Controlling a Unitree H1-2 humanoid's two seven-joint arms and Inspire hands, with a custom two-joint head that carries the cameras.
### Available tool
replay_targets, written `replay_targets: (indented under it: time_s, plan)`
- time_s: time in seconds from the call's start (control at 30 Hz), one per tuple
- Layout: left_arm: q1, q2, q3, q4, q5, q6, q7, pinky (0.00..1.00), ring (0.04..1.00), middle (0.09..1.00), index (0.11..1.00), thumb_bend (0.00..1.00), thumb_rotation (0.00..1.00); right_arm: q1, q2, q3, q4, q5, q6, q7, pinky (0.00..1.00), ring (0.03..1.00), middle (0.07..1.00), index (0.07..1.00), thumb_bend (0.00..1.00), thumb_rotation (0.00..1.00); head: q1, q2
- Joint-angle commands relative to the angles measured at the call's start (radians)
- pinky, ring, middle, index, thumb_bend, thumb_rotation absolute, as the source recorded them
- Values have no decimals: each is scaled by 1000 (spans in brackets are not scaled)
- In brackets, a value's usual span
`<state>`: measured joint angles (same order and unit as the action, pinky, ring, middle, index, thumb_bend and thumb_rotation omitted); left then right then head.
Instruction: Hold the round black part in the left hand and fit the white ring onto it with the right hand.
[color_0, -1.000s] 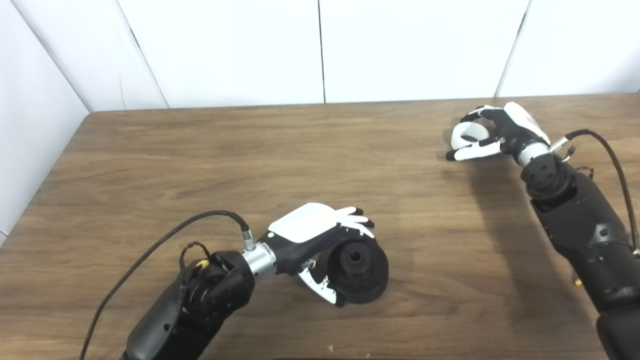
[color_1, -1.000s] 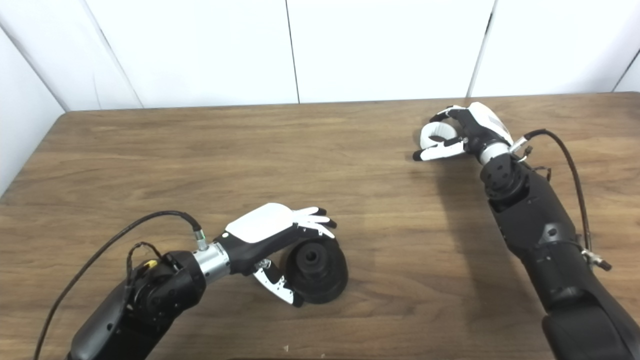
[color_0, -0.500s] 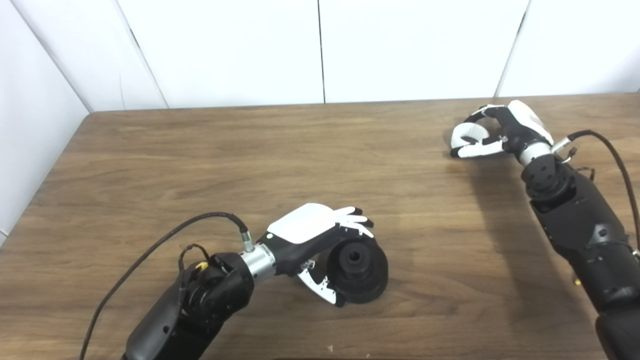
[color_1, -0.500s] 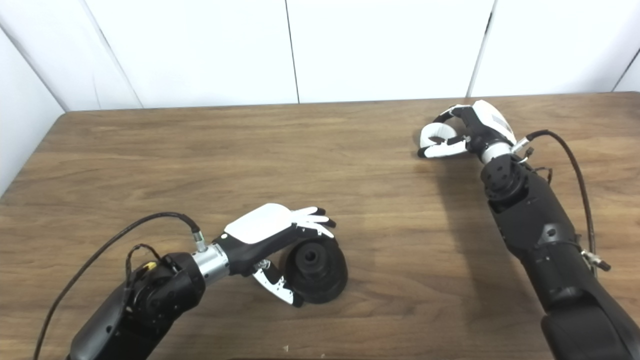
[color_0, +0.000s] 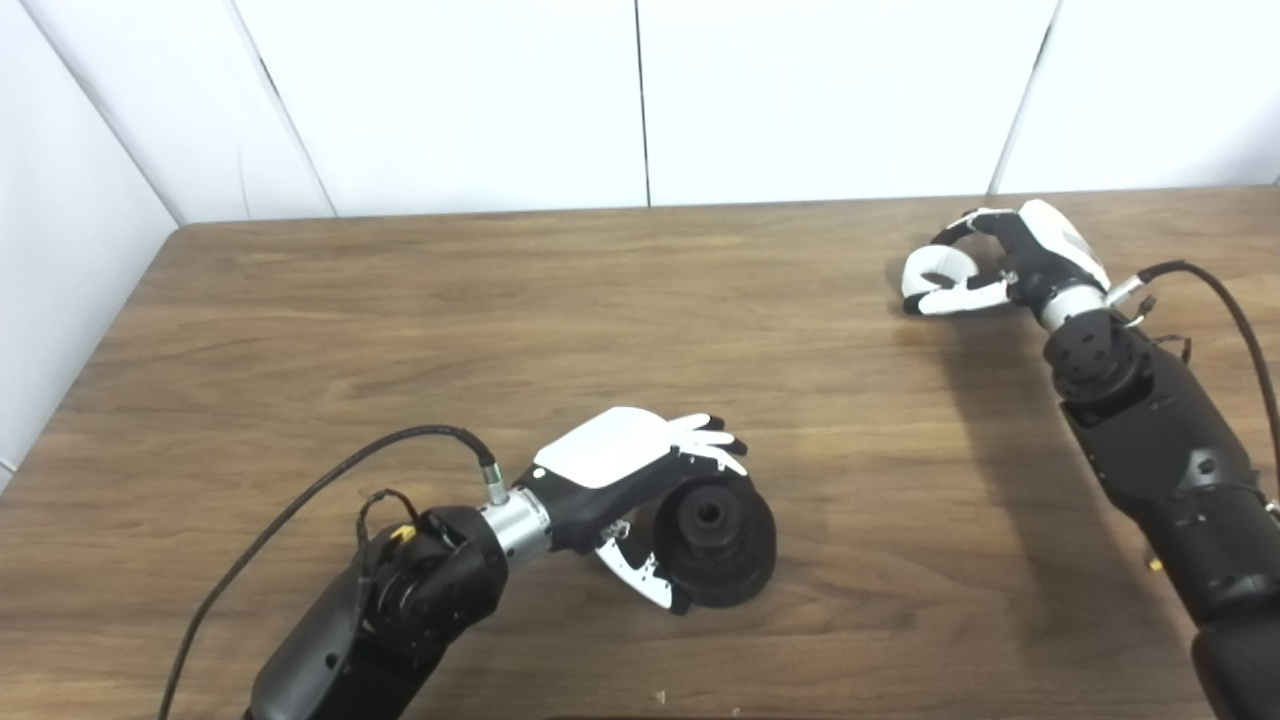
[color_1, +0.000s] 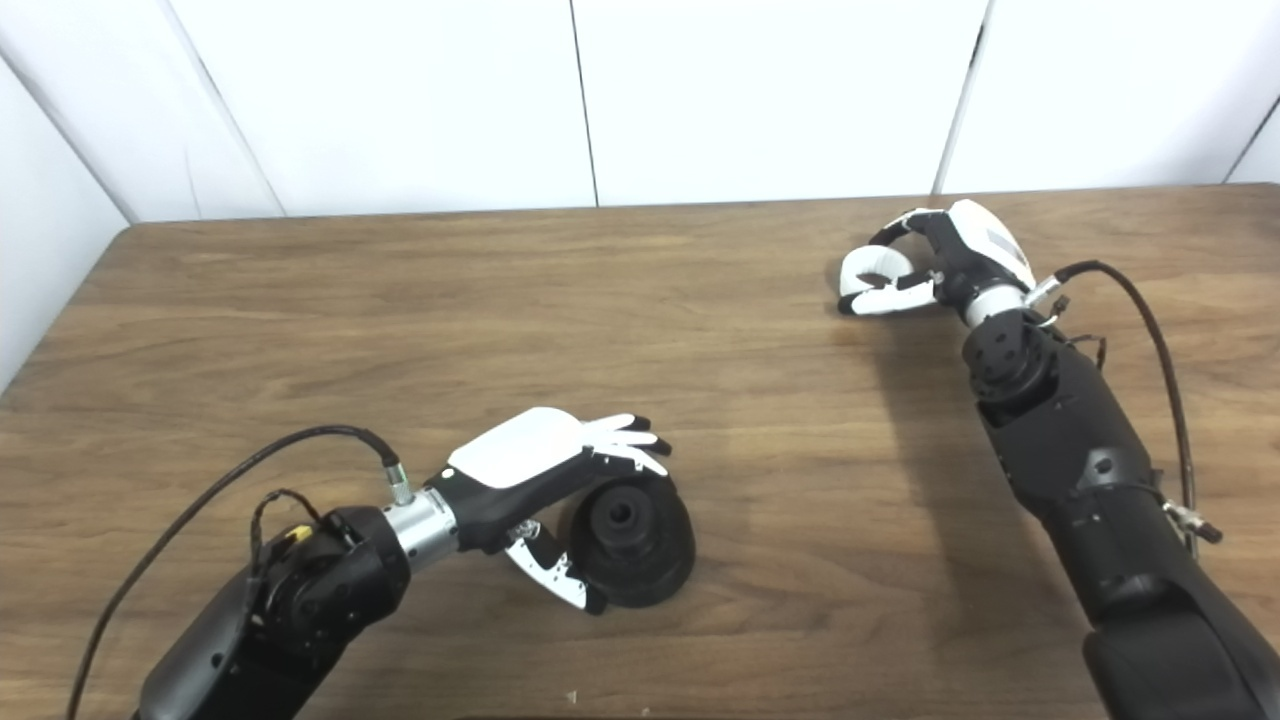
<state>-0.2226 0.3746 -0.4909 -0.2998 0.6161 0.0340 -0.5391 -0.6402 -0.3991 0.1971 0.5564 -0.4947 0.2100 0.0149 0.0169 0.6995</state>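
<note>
Table (color_0: 400, 300) of brown wood carries everything we see, its far edge meeting white wall panels (color_0: 640, 100). Near the middle of the front edge we find the round black part (color_0: 715, 545), a stepped disc lying flat on its base so that its face with the small centre hole looks up. The left hand (color_0: 640, 480) grasps it: the fingers (color_0: 705, 445) lie over the top of the disc and the thumb (color_0: 640, 580) presses against its lower left side, so the part is clamped between them while its bottom rim seems to touch the wood. The left arm rises from the front edge left of centre, with a black cable looping off the wrist. Well apart from this, close to the far right corner, we see the right hand (color_1: 930, 270) curled round the white ring (color_1: 872, 264); the fingers arch over the ring from behind and the thumb closes under it on the near side, so the hand is gripping the ring. We cannot tell whether the ring rests on the wood or is held just above it. The right arm comes in along the right edge, also trailing a black cable.
</note>
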Motion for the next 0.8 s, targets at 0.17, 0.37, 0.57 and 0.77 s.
replay_targets:
  time_s: [0.17, 0.37, 0.57, 0.77]
  plan:
    - [18, 17, -18, -4, 8, 1, -38, 893, 977, 916, 496, 522, 74, -39, -25, -10, -37, -4, -18, -17, 895, 963, 897, 677, 810, 283, -2, 3]
    - [18, 18, -19, -6, 11, 4, -41, 893, 974, 913, 496, 522, 74, -35, -27, -10, -39, -4, -13, -13, 908, 967, 899, 683, 811, 279, -3, 4]
    - [19, 19, -15, -8, 6, 7, -41, 893, 971, 909, 496, 523, 73, -33, -27, -9, -27, -6, -26, -24, 894, 965, 896, 661, 807, 250, -3, 7]
    - [19, 18, -14, -10, 7, 13, -42, 897, 972, 911, 496, 523, 73, -31, -25, -9, -21, -7, -37, -40, 887, 958, 889, 628, 789, 202, -2, 8]
